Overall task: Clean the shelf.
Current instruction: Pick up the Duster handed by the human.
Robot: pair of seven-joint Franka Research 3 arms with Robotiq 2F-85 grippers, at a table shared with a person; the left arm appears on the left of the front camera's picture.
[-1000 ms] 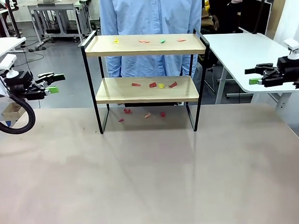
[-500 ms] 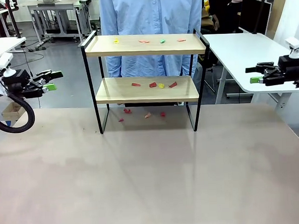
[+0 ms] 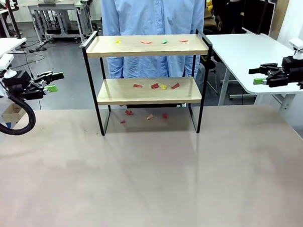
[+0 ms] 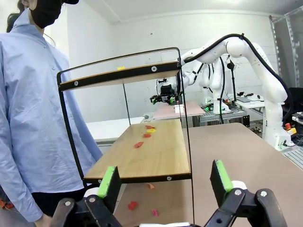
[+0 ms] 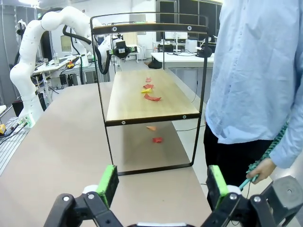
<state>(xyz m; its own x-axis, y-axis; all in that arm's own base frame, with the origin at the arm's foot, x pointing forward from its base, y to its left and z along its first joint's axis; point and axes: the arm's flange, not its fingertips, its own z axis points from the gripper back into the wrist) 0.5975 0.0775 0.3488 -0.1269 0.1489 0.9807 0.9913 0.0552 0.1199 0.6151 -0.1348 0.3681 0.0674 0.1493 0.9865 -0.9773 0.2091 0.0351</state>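
The shelf (image 3: 146, 46) stands at the far middle of the table, two light boards in a black frame. Small red, yellow, green and orange scraps (image 3: 155, 85) lie on both boards, and more scraps (image 3: 149, 116) lie on the table under it. My left gripper (image 3: 52, 81) hovers open beyond the table's left edge, well clear of the shelf. My right gripper (image 3: 258, 74) hovers open off to the right. In the left wrist view my gripper (image 4: 164, 179) faces the shelf's end (image 4: 147, 156). In the right wrist view my gripper (image 5: 162, 184) faces the other end (image 5: 137, 106).
A person in a light blue shirt (image 3: 152, 13) stands right behind the shelf, one hand (image 5: 259, 169) holding a teal item. White tables stand at the right (image 3: 244, 49) and left (image 3: 0, 47). The near tabletop (image 3: 154, 173) is bare.
My left gripper has risen a little. The right gripper has barely shifted. The shelf and scraps lie as before.
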